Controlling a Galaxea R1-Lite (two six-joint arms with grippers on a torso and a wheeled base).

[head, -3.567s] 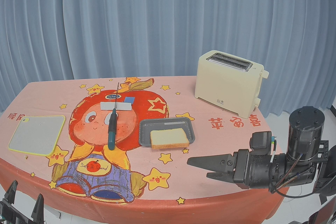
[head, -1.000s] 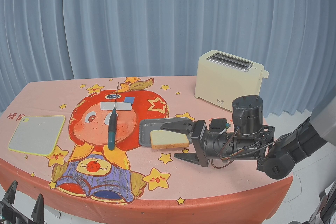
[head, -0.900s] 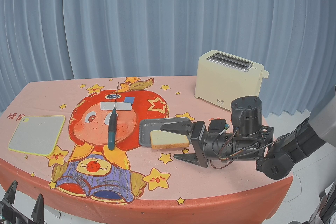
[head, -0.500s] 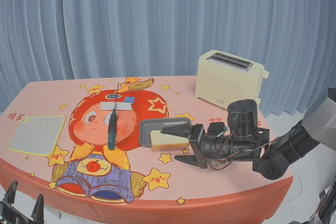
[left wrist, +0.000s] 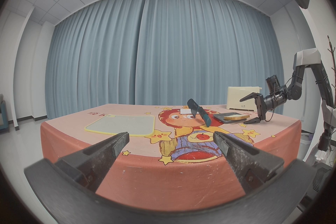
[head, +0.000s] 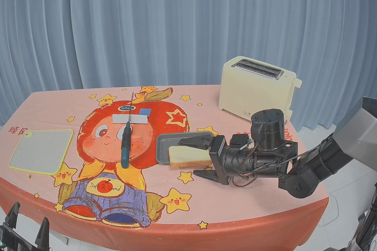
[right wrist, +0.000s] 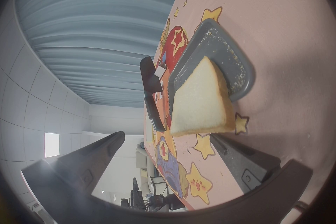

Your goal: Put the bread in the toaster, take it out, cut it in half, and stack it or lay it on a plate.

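Note:
A slice of bread (head: 189, 156) lies half on the front rim of a grey tray (head: 184, 139), overhanging the table. My right gripper (head: 187, 158) is turned on its side and open; one finger is over the tray, the other low in front of the bread, straddling its right end without touching. In the right wrist view the bread (right wrist: 201, 104) sits just beyond the open gripper (right wrist: 167, 136), on the tray (right wrist: 224, 55). A cream toaster (head: 257, 91) stands at the back right. My left gripper (left wrist: 171, 135) is open and empty, in front of the table's front left edge (head: 29, 213).
A teal-handled knife (head: 126, 138) rests with its blade across a small white block (head: 135, 119) in mid-table. A grey cutting board with a yellow rim (head: 41, 150) lies at the left. The tablecloth's front edge runs well in front of the right gripper.
The right arm came in from the right, turned its gripper sideways and brought it open around the bread's end; over the last second it edged slightly left. Bread and left arm unmoved.

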